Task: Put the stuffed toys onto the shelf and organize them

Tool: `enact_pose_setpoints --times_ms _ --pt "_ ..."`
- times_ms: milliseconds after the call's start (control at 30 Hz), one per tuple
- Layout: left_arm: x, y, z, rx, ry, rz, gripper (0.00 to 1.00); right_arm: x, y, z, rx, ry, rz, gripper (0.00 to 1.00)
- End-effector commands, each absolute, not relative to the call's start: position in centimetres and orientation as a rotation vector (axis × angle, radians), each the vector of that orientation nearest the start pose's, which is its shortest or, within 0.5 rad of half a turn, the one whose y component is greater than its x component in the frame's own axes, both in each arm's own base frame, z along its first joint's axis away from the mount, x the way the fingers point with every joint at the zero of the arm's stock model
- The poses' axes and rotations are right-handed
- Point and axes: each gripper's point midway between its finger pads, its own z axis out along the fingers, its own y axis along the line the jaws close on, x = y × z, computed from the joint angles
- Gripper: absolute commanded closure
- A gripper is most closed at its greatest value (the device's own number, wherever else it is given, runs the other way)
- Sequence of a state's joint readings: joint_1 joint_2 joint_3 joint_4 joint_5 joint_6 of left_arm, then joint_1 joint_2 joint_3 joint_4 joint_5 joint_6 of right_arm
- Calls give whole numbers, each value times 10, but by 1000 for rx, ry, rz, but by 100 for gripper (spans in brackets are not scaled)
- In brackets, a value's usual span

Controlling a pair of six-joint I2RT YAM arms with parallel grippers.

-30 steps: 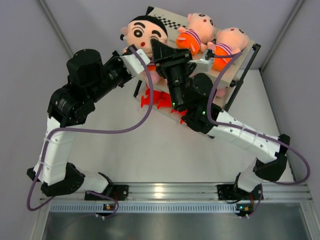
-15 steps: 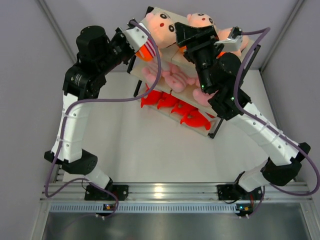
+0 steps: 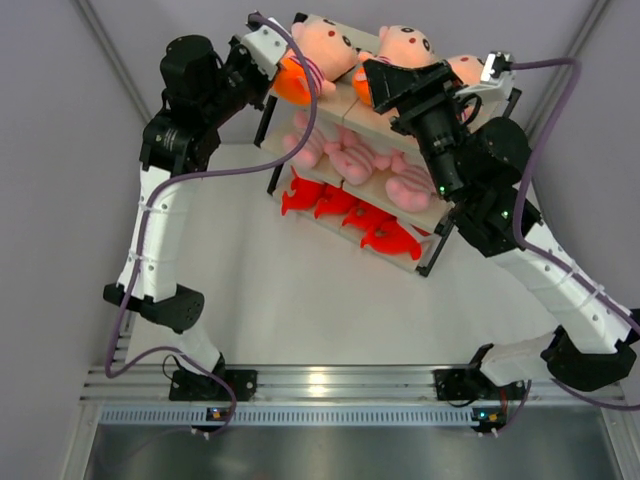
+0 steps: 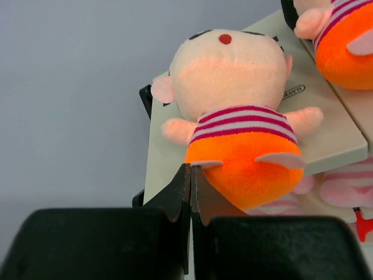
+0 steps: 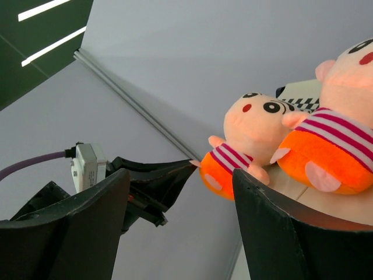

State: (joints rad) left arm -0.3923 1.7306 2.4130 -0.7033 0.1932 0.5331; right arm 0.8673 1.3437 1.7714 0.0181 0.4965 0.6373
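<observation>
Shelf (image 4: 329, 137) on white table (image 3: 300, 290) (grey walls (image 3: 40, 150)).

A white counter (image 3: 300, 300) is boxed in by plain pale grey walls (image 3: 50, 200) on three sides, with thin grey strips (image 3: 108, 55) at the back corners. A silver rail (image 3: 340, 381) with a bright glare crosses the near edge. The right wrist view shows a dark panel (image 5: 35, 52) with two lit bars (image 5: 44, 10)

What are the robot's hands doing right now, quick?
Left gripper: closed, tips at the boy doll's orange shorts.
Right gripper: open, empty.
</observation>
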Motion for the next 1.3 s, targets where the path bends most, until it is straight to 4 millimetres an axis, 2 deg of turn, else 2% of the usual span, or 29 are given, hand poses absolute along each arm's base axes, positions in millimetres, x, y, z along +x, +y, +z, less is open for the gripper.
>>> enact_pose_setpoints --times_ms 0,100,333,467,700,733,833,933,1000,1033,1133,1167,1267 --pt "410 -189 579 761 1231 -91 100 284 237 618 306 1137 1033 29" --pt "423 -186 574 718 1255 -73 100 280 229 619 297 1129 1017 30" --pt "460 -197 550 703 1296 -76 100 268 208 615 295 1115 966 30" --pt "475 -204 544 692 1298 -83 100 260 194 610 291 1115 939 30" --pt "479 -205 544 675 1299 -92 100 246 169 607 275 1122 870 30" --pt "479 -204 544 673 1300 -88 100 245 165 602 259 1151 828 30" --pt "476 -199 548 668 1295 -65 100 243 142 598 277 1176 714 29" --pt "474 -197 553 662 1281 -52 100 240 107 598 319 1187 554 28" --pt "474 -193 558 638 1276 -37 95 240 87 594 348 1211 450 24" --pt "473 -190 562 623 1272 -33 89 239 79 594 348 1217 399 23" --pt "469 -182 570 605 1260 5 69 233 42 593 430 1230 246 21" --pt "467 -179 573 602 1255 23 55 231 31 592 453 1226 204 21" --pt "459 -168 581 570 1251 53 39 225 4 588 492 1237 55 18"
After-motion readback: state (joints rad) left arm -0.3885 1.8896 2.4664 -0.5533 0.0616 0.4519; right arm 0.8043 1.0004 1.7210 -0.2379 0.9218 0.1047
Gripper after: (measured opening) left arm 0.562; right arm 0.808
